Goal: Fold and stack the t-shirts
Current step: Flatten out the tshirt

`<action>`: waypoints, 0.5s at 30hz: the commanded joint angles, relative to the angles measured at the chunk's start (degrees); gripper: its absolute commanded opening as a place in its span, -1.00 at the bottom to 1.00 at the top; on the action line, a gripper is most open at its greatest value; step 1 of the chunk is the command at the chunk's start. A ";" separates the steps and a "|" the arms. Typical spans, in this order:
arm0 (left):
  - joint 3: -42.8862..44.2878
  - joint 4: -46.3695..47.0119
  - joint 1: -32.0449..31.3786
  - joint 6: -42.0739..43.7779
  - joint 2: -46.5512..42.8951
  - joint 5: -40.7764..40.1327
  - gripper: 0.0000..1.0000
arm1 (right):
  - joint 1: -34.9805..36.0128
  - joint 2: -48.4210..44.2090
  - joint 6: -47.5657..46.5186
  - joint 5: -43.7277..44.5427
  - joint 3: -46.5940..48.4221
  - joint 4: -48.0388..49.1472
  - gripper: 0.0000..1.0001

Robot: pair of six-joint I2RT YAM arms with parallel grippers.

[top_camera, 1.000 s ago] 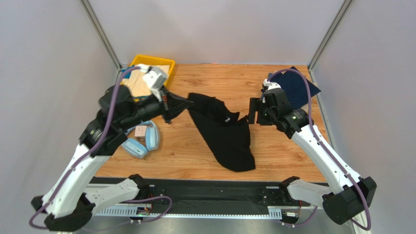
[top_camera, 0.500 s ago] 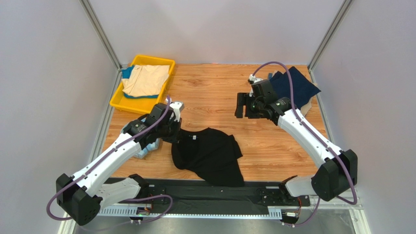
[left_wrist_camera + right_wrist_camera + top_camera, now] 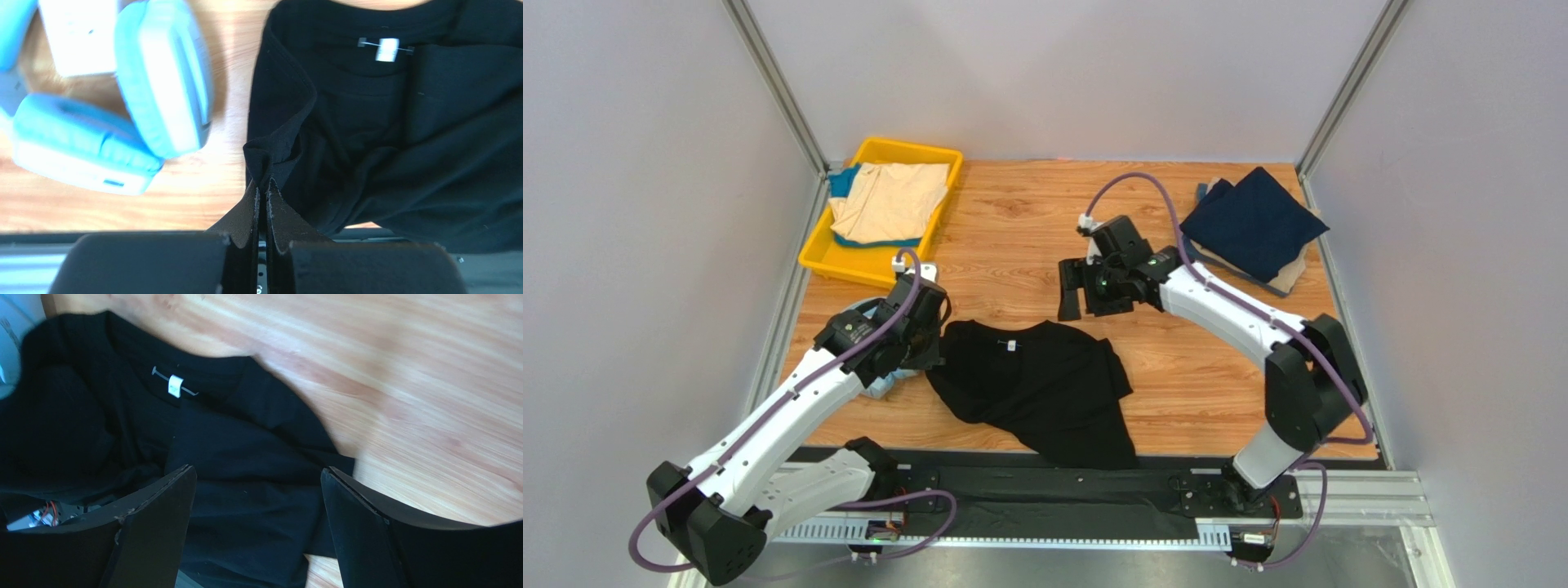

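A large black t-shirt (image 3: 1044,386) lies crumpled at the near middle of the table, neck label up. My left gripper (image 3: 934,349) is shut on its left shoulder edge; the left wrist view shows the black cloth (image 3: 344,122) pinched between the closed pads (image 3: 253,211). My right gripper (image 3: 1075,290) is open and empty, hovering just beyond the shirt's far edge; its wrist view looks down on the shirt (image 3: 245,478). A folded navy t-shirt (image 3: 1253,223) lies on a beige one (image 3: 1292,277) at the far right. A beige t-shirt (image 3: 889,200) lies in the yellow tray (image 3: 844,262).
Light-blue headphones (image 3: 147,86) lie on the table just left of the black shirt, mostly hidden under my left arm in the top view. The yellow tray stands at the far left corner. A black rail (image 3: 1063,490) runs along the near table edge.
My left gripper has dragged the black shirt toward the near left and lowered it. My right gripper swung left across the table, open.
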 commanded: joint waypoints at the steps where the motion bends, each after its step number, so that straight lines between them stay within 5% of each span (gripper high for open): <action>1: -0.63 -4.44 0.23 -5.03 -0.59 -4.49 -1.00 | 3.97 4.85 -0.18 -2.92 4.40 4.94 0.61; 15: -0.81 -3.65 0.31 -5.65 2.65 -4.14 -1.00 | 6.44 19.45 -4.31 -13.20 15.29 14.00 0.60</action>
